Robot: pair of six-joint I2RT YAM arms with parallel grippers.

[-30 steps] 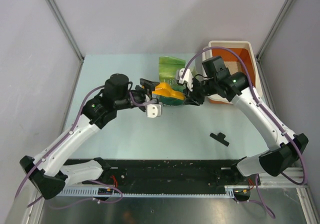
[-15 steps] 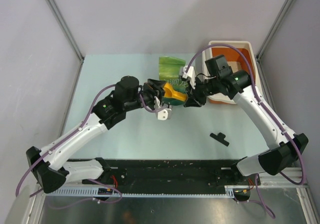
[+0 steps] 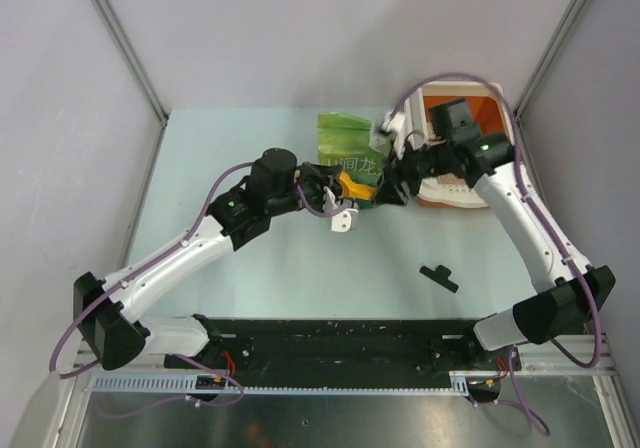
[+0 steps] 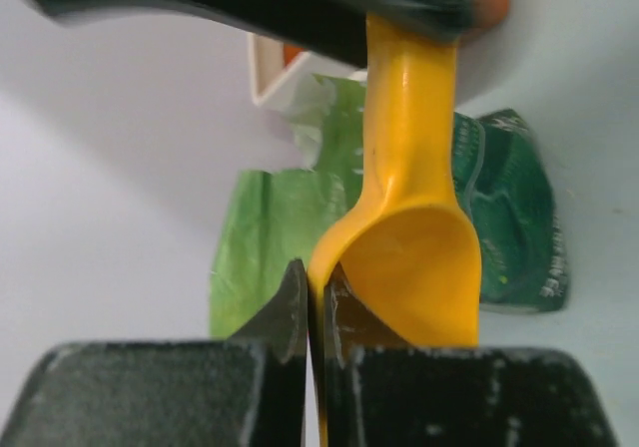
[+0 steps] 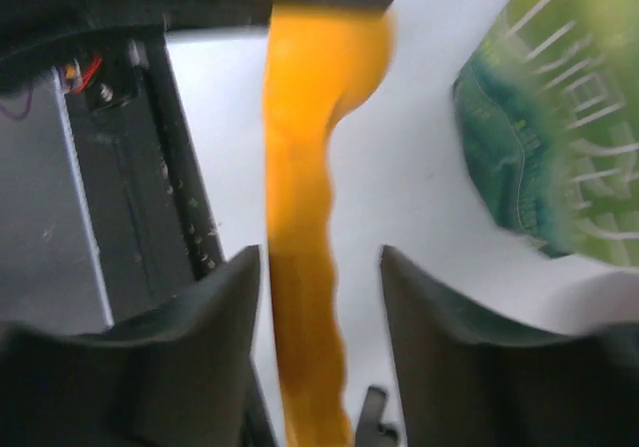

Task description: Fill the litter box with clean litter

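A yellow-orange scoop [image 3: 356, 185] hangs over the table between my two grippers. My left gripper [image 4: 315, 277] is shut on the thin rim of the scoop's bowl [image 4: 419, 257]. My right gripper [image 5: 318, 257] is open, and the scoop's handle [image 5: 300, 287] runs between its fingers, close to the left one. The litter box [image 3: 445, 193], orange with a wide white rim, stands at the back right, mostly behind my right arm. Some tan litter shows in the box. A green bag [image 3: 342, 133] stands just behind the scoop.
A small black part [image 3: 438, 277] lies on the table at the front right. The green bag [image 4: 260, 237] and a corner of the litter box [image 4: 262, 78] lie beyond the scoop in the left wrist view. Grey walls close in the table.
My left arm has moved right and its gripper has shut on the scoop's bowl rim. My right gripper has opened off the handle and shifted toward the back right.
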